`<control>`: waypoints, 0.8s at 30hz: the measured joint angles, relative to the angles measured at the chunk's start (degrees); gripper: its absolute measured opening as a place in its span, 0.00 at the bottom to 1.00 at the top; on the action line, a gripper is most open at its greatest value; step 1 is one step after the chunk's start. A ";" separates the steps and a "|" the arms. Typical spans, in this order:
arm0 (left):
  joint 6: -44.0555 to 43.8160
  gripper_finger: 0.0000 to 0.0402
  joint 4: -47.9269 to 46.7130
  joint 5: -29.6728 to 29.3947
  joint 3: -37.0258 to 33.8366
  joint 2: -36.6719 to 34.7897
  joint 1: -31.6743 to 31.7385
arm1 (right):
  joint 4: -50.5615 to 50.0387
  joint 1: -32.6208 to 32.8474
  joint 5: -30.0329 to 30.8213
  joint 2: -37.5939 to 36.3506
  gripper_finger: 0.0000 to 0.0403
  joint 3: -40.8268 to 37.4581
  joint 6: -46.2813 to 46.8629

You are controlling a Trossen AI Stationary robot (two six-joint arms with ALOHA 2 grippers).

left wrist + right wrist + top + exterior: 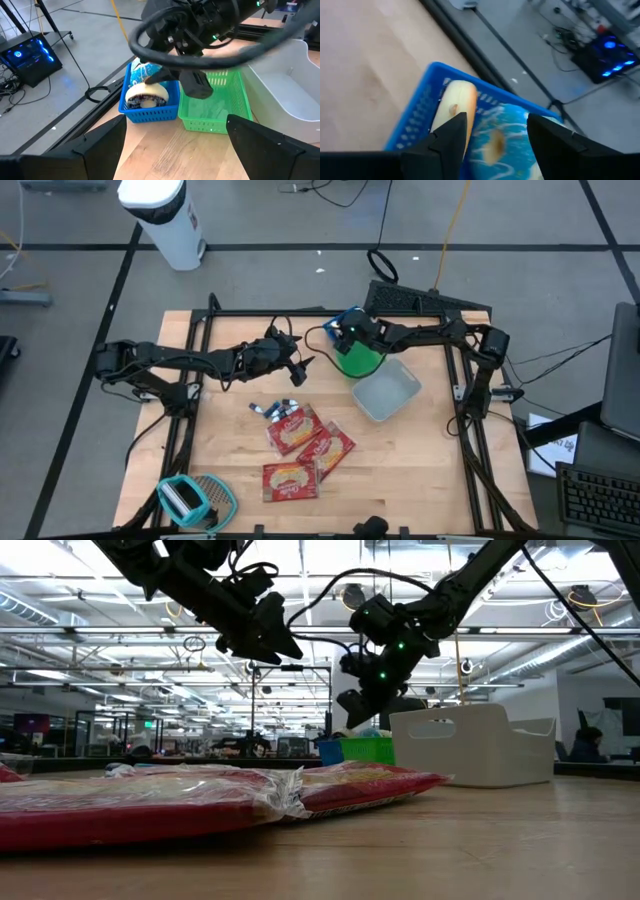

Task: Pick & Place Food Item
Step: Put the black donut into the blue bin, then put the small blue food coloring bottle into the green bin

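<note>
A blue basket (148, 107) at the table's far edge holds a pale round bun-like item (453, 104) and a blue-wrapped packet (501, 134). A green basket (215, 102) stands right beside it. My right gripper (492, 140) hovers open over the blue basket, its fingers on either side of the blue-wrapped packet; I cannot tell whether they touch it. My left gripper (176, 122) waits open above the table's middle (298, 368), pointing at the baskets with nothing between its fingers. Three red food packets (300, 448) lie flat on the table's near half.
A white bin (388, 390) stands to the right of the green basket. A teal object (195, 500) lies at the near left corner. Several small blue-and-white items lie by the red packets. Bare wood shows at the near right.
</note>
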 joint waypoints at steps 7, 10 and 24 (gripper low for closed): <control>0.02 0.86 0.00 0.00 0.00 0.00 0.04 | -0.62 0.07 7.16 0.00 0.49 0.00 -1.11; 0.04 0.86 -0.02 0.01 0.00 0.00 0.04 | -1.95 0.07 8.94 0.00 0.49 0.00 -1.34; 0.07 0.86 -0.02 0.00 0.00 0.00 0.04 | -6.47 0.11 16.08 0.00 0.49 -0.02 -0.75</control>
